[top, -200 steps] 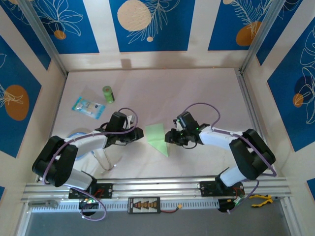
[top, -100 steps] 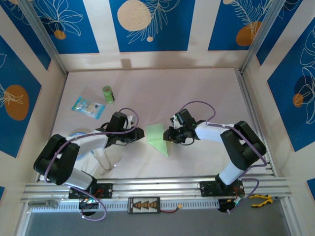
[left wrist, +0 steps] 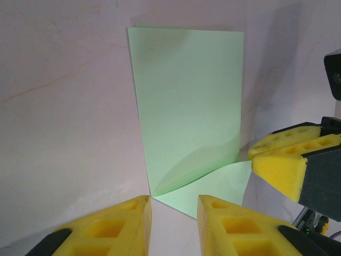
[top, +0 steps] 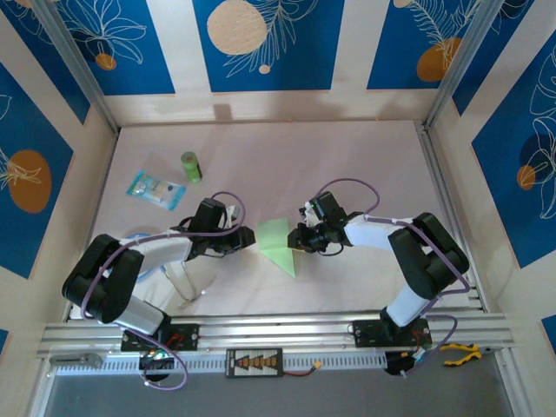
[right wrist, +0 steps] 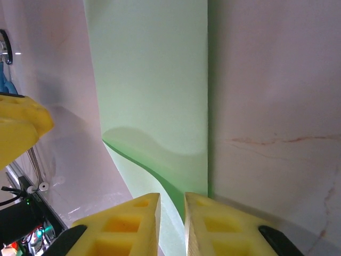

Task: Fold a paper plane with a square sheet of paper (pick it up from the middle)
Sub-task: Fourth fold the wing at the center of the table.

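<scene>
Square sheet of paper (top: 276,243); left arm (top: 165,248), right arm (top: 373,233) crouch low alongside.

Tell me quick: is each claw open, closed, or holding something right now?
Left claw: open, gripping nothing; the green paper lies just ahead of it.
Right claw: part open at the green paper's edge.

Left fingers (left wrist: 112,226), right fingers (left wrist: 290,154) flank paper (left wrist: 186,106); beyond free.

Paper (top: 276,243) plain pale green; finger pads (left wrist: 114,226) bright yellow; table (top: 347,156) pale pinkish, faintly veined; walls (top: 300,65) blue with white leaf outlines, orange and cream discs; cylinder (top: 190,166) green; cables (top: 352,182) purple.
</scene>
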Action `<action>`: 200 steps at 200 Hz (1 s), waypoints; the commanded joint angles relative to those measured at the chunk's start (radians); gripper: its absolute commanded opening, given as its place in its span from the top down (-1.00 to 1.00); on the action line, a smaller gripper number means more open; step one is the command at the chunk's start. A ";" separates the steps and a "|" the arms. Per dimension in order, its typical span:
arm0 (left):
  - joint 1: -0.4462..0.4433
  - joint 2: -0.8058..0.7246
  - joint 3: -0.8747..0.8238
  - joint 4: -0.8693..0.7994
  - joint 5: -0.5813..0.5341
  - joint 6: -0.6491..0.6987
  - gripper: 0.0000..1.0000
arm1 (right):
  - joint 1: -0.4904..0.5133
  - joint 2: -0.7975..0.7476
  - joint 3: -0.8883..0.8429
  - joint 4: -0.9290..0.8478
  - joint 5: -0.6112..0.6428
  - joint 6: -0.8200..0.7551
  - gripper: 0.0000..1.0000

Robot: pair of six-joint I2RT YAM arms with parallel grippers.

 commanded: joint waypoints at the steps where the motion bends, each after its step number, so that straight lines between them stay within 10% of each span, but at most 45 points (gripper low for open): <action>1: 0.010 0.013 0.006 0.025 0.025 -0.009 0.43 | -0.006 0.017 -0.002 0.013 -0.045 -0.017 0.62; 200: 0.036 0.079 0.046 0.070 0.097 -0.062 0.26 | -0.009 -0.014 -0.042 0.116 -0.169 -0.029 0.89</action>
